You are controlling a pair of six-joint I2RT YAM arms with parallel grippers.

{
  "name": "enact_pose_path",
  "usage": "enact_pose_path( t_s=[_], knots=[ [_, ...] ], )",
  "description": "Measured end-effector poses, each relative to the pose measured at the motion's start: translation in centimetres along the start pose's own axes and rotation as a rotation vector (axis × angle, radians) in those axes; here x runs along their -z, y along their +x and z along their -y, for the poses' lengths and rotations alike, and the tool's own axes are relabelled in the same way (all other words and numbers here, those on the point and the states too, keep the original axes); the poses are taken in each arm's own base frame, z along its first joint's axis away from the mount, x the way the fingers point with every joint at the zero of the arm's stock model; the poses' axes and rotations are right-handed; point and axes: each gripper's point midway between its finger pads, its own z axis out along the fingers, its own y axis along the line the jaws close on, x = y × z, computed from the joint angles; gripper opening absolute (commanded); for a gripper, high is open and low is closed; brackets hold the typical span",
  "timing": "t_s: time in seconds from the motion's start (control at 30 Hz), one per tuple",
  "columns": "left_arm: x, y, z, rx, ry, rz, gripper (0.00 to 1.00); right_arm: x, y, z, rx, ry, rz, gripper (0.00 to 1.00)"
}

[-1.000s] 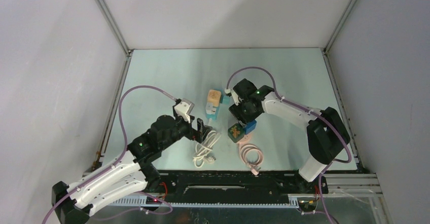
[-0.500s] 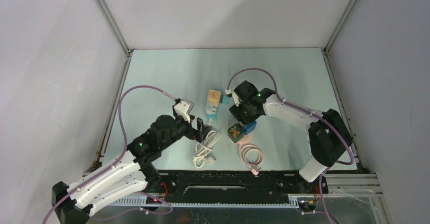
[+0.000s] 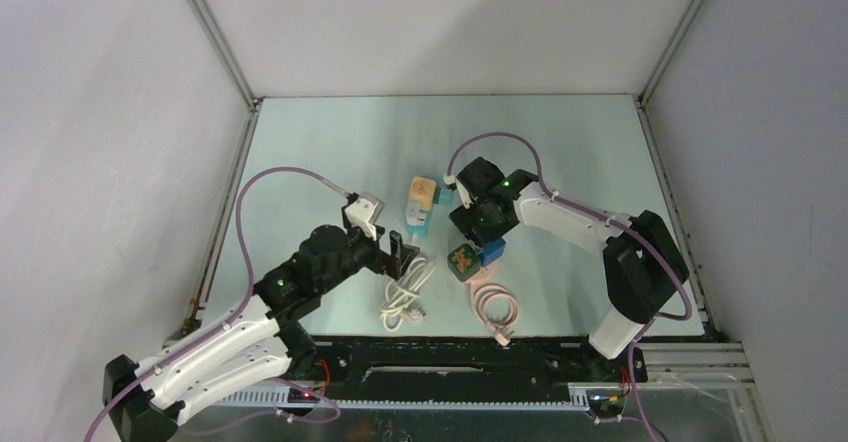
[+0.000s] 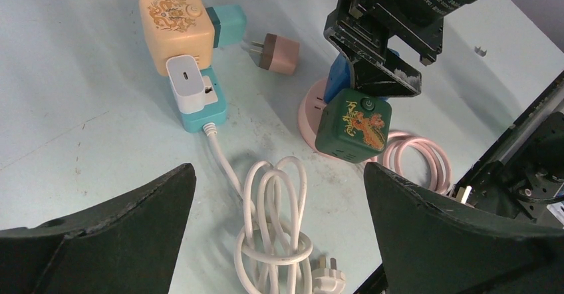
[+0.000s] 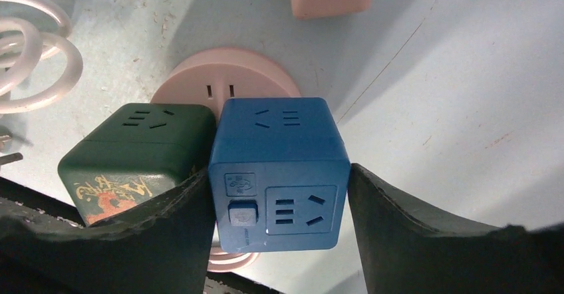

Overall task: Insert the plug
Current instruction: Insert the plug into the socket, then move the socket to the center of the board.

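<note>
Blue plug cube (image 5: 279, 174) sits on pink round socket base (image 5: 226, 74), green cube (image 5: 133, 151) just beside it. We note right gripper (image 5: 276, 187) straddling the blue plug cube, fingers close on both flanks; clamped or loose, we cannot tell. Left gripper (image 4: 278, 174) gapes wide over white cable coil (image 4: 273, 241), holding nothing

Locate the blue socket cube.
Right wrist view, centre: blue socket cube between the fingers of the right gripper, green cube close on its left, pink base beneath.
</note>
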Motion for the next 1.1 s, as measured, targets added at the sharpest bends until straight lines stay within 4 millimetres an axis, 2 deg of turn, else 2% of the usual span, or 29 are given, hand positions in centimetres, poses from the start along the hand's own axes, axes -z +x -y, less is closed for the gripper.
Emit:
enact_pose_path(
  t_s=[0.2, 0.3, 0.5, 0.6, 0.8, 0.97, 1.1],
  knots=[
    [-0.3, 0.3, 0.0, 0.006, -0.002, -0.012, 1.0, 0.5, -0.3, 0.5, -0.038, 0.024, -0.024, 0.87],
    [-0.6, 0.4, 0.0, 0.006, -0.003, -0.017, 1.0, 1.3, -1.1, 1.0, -0.05, 0.048, -0.011, 0.91],
    [-1.3, 0.6, 0.0, 0.006, -0.003, -0.026, 0.99, 3.1, -2.2, 1.0, -0.065, 0.032, 0.046, 0.93],
    [-1.9, 1.0, 0.2, 0.006, 0.006, -0.041, 0.93, 4.0, -2.6, 0.8, -0.083, -0.014, 0.073, 0.92],
    [-4.1, 3.2, 1.2, 0.015, 0.061, -0.119, 0.79, 5.3, -3.5, 2.1, -0.192, -0.144, 0.156, 0.82],
    [-5.7, 5.0, 2.2, 0.044, 0.114, -0.178, 0.75, 4.4, -1.9, 4.2, -0.316, -0.214, 0.16, 0.69],
    [-6.9, 6.5, 2.7, 0.07, 0.138, -0.222, 0.71, 3.3, -0.5, 4.0, -0.355, -0.257, 0.123, 0.52]
  ],
)
